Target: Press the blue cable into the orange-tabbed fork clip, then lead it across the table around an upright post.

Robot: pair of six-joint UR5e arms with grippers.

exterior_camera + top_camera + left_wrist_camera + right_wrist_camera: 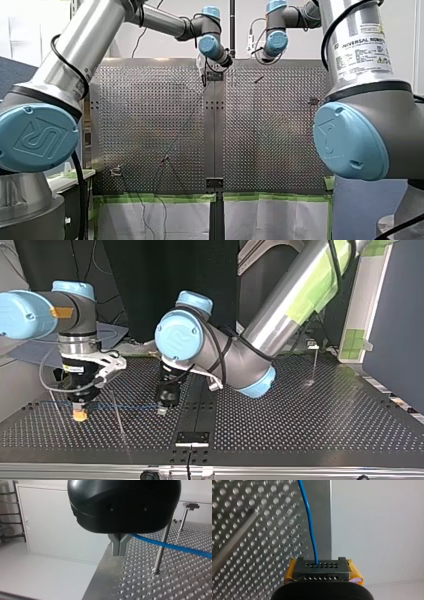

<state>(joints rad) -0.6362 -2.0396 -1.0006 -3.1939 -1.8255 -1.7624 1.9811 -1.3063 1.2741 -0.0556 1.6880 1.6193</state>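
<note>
At the top view's left, my right gripper point(80, 410) has its fingers clamped on the blue cable point(311, 530). My left gripper point(119, 547) has its fingers pinched on the same cable, beside an upright post point(162, 547).

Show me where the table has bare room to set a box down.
In the top view, the table is bare between my left arm and the thin post. Crowded at that view's left: my right gripper, clip, blue cable, my left gripper.
</note>
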